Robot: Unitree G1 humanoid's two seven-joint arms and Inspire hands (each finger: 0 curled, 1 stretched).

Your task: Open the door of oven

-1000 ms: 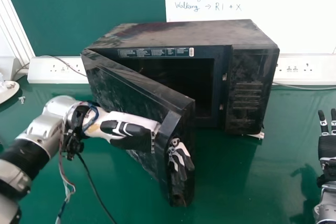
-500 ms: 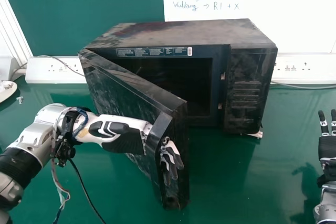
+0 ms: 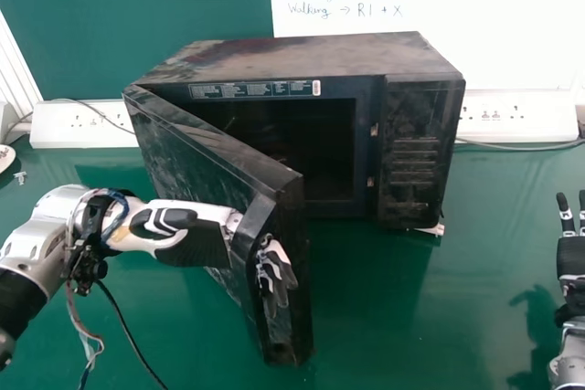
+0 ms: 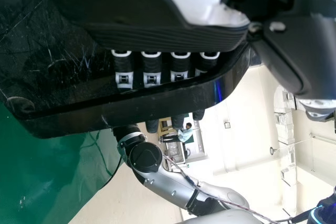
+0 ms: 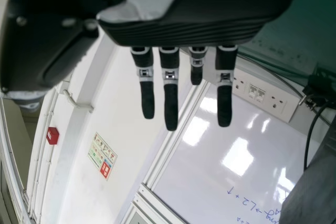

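The black oven (image 3: 423,148) stands on the green table, its front partly uncovered. Its door (image 3: 206,148) is swung out to the left and toward me, part of the way open. At the door's free edge is my left hand (image 3: 187,233), its fingers bent round that edge with their ends on the inner side. In the left wrist view, the left hand (image 4: 157,30) lies along the door (image 4: 121,106), fingers passing behind its rim. My right hand (image 3: 571,258) is at the right edge, fingers straight, apart from the oven; the right wrist view shows the right hand (image 5: 178,30) holding nothing.
White socket strips (image 3: 84,125) run along the wall behind the oven, with a cable (image 3: 521,148) at the right. A whiteboard (image 3: 420,34) with handwriting is above. Green tabletop (image 3: 384,317) extends in front of the oven and right of the door.
The door's free edge and my left hand have moved left relative to the oven, so the door is a little wider open. The head view has also shifted slightly.
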